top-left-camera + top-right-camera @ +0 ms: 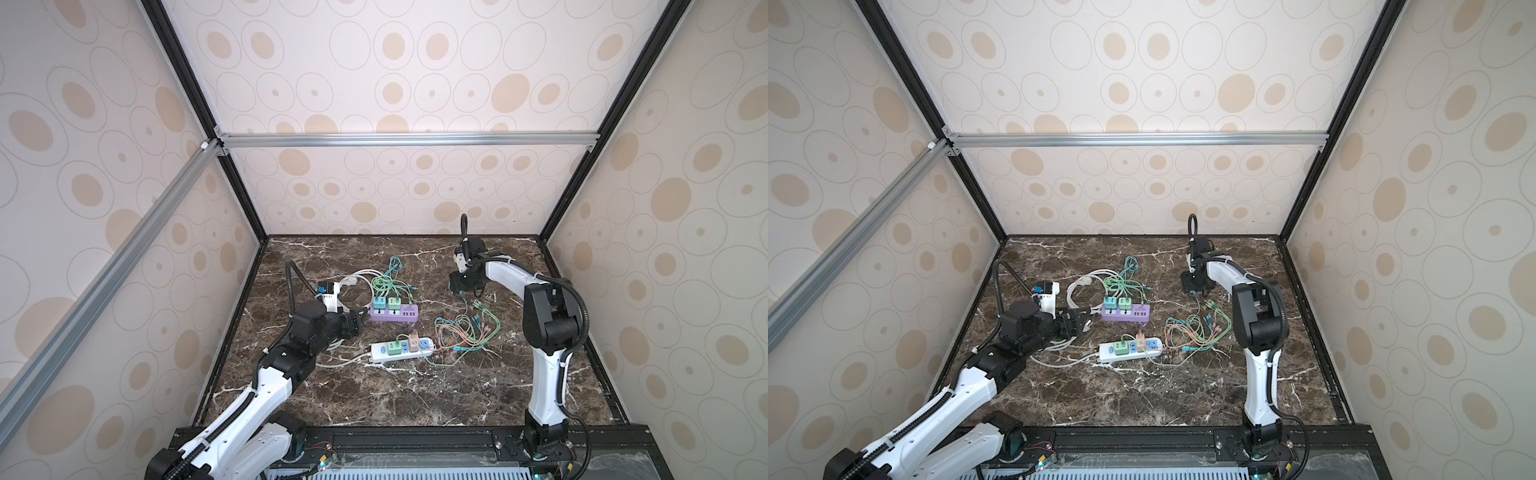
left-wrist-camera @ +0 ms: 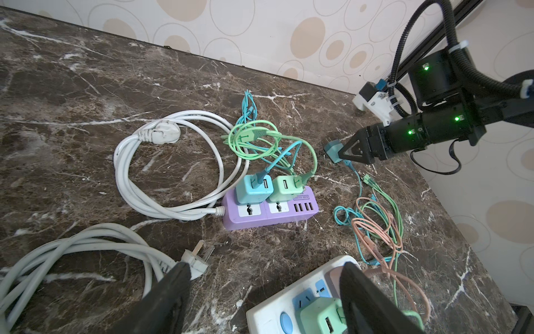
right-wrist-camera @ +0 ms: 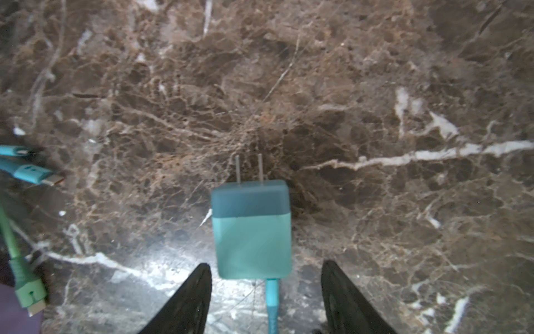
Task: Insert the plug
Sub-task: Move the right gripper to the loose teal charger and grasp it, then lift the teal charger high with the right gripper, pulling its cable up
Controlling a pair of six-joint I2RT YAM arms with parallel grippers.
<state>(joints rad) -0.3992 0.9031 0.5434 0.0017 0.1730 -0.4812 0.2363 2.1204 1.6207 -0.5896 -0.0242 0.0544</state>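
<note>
Sitting between the spread fingers of the right gripper, the teal plug points its two prongs away from the wrist. Marble shows on either side of its body, so the jaws stand apart and nothing is clamped. It rests on the table. It is toward the back right, well apart from both strips. To my eye this is the grasp step: the fingers need to close squarely on the plug's flanks, then lift it and bring the prongs down over a free socket. The purple strip carries blue and green chargers with a bare socket beside each. The white strip shows blue sockets free too, and which one is meant I can't say. The plug's teal cord runs into the tangle of cables lying between that gripper and the white strip, so a lift could well drag some of it along. The left gripper is wide open just off the purple strip's left end, with a white three-pin plug by one fingertip. That narrows any approach from that side. Bare marble lies open toward the front, and the back wall is close behind the right wrist.
</note>
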